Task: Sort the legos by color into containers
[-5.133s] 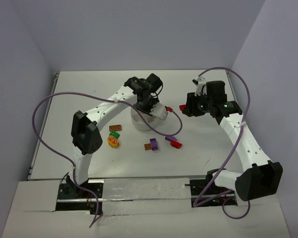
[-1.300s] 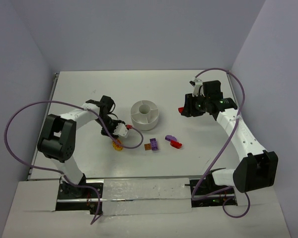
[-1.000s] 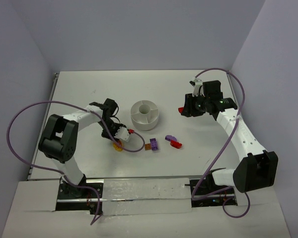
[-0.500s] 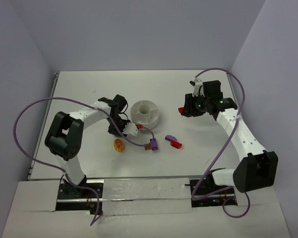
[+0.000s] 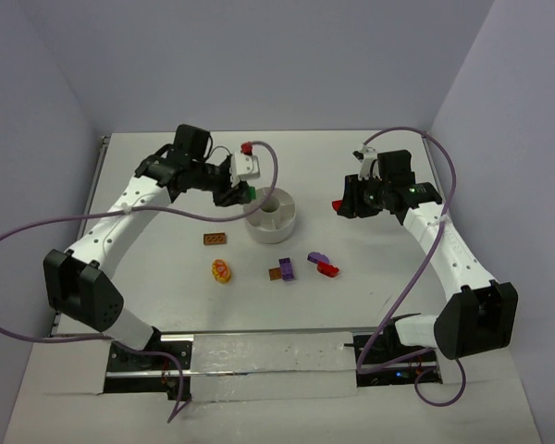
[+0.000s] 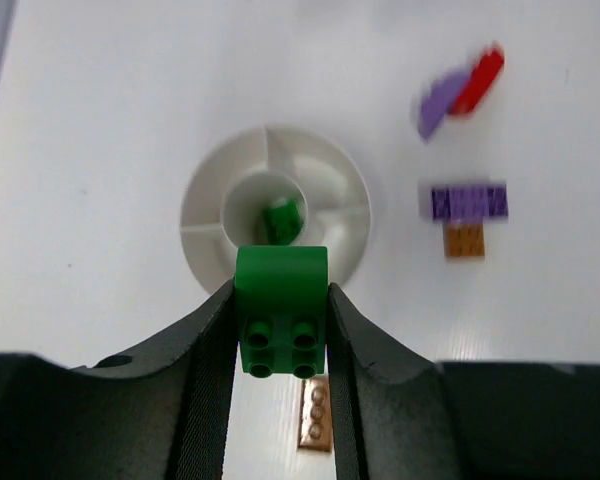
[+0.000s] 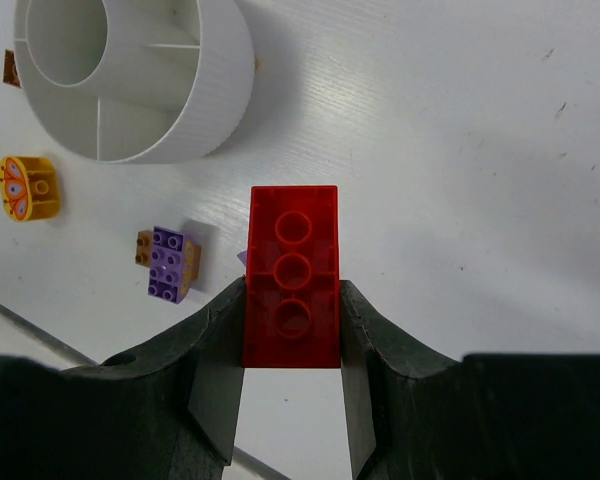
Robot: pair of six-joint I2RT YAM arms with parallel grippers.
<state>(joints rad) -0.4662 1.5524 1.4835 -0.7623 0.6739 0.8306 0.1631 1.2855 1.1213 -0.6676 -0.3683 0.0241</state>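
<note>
Two loaded hands. Loose legos sit on worktop, dish's near side. Left hand pinches green brick at dish's left rim; centre over the green-holding well before release. Right hand pinches red brick, dish's right.

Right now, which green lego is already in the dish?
The green lego lying in the round centre well of the dish. The other green brick is clamped in the left claw, not in any compartment.

Bright, even light floods the white table, shadows faint; in the left wrist view the purple and red bricks smear.
</note>
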